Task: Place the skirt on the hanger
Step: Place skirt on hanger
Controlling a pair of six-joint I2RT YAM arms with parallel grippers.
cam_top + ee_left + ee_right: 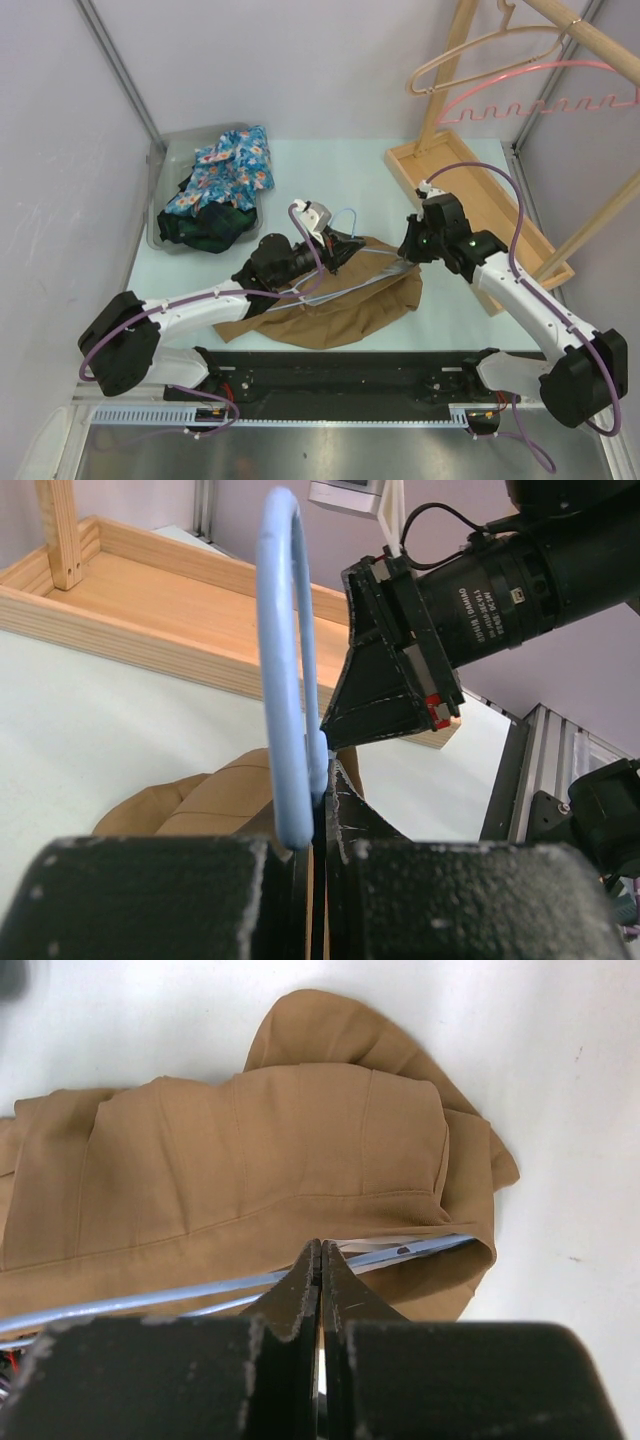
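Centre of table (455, 305): tan skirt (340, 310) lies crumpled w/ a pale-blue hanger (285, 680) across it. Left gripper (320, 780) pinches the hanger at its hook. Right gripper (320, 1260) is pressed together at the skirt's edge, over the hanger's arm; whether it nips cloth can't be told. Fabric looks soft, light, floppy, so it is prob. best taken at the waistband.

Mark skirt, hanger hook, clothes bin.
skirt (345, 305), top view, middle of the fabric
hanger hook (272, 660), left wrist view, left strand of loop
clothes bin (157, 195), top view, left wall
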